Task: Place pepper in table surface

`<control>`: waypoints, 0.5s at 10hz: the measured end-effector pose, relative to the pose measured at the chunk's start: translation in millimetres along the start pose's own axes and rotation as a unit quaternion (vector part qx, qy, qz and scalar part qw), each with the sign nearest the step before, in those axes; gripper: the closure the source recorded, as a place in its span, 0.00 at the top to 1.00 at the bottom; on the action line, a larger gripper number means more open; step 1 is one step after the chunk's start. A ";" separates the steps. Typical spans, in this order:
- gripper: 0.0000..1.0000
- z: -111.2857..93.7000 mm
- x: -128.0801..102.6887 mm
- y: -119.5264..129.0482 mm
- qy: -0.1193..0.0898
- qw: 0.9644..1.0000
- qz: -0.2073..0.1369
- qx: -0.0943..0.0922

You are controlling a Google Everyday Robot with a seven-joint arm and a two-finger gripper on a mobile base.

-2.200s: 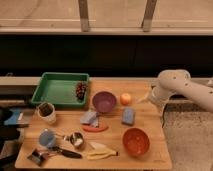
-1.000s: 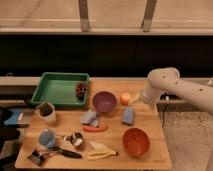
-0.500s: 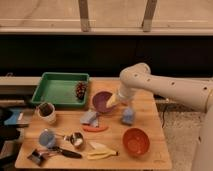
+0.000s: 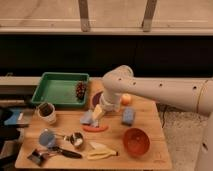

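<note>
Lying flat on the table surface [image 4: 155,125], about mid-table and a little toward the front edge: the pepper [image 4: 95,128]. Long, slim, red-orange, slightly curved, its length running left to right. Nothing grips it. Gripper [image 4: 98,113] hangs well above it, pale fingers pointing down, spread and empty. The tips do not touch the pepper. White arm [image 4: 160,92] reaches in from the right.

Table is light-brown wood with visible plank grain. Left to right:
- Front left corner: black-handled tool [image 4: 59,151], blue cup [image 4: 47,138], small metal cup [image 4: 76,139].
- Left edge: white cup with dark contents [image 4: 47,113].
- Back left corner: green tray [image 4: 56,90], with a dark pinecone-like object [image 4: 80,90] at its right end.
- Just behind the pepper: grey-blue object [image 4: 87,118].
- Near the back edge: purple bowl [image 4: 96,97], mostly hidden by the arm.
- Front edge, middle: banana [image 4: 102,150].
- Right half: round orange fruit [image 4: 126,99], blue sponge [image 4: 128,116].
- Toward the front right corner: red-orange bowl [image 4: 136,141].

Room: dark panel behind the table, bright glazed strip above it with two metal posts, speckled floor at right.
</note>
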 end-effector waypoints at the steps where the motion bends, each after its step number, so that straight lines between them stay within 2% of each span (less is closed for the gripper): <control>1: 0.79 -0.2 1.5 3.6 0.002 1.000 -0.012 -0.002; 2: 0.79 -0.8 2.1 0.8 0.001 1.000 -0.007 -0.002; 3: 0.79 1.7 3.8 -6.0 0.009 1.000 -0.002 0.008; 4: 0.79 7.8 2.3 -5.2 0.017 1.000 -0.006 0.023; 5: 0.79 17.4 -3.9 0.2 0.024 0.999 -0.017 0.029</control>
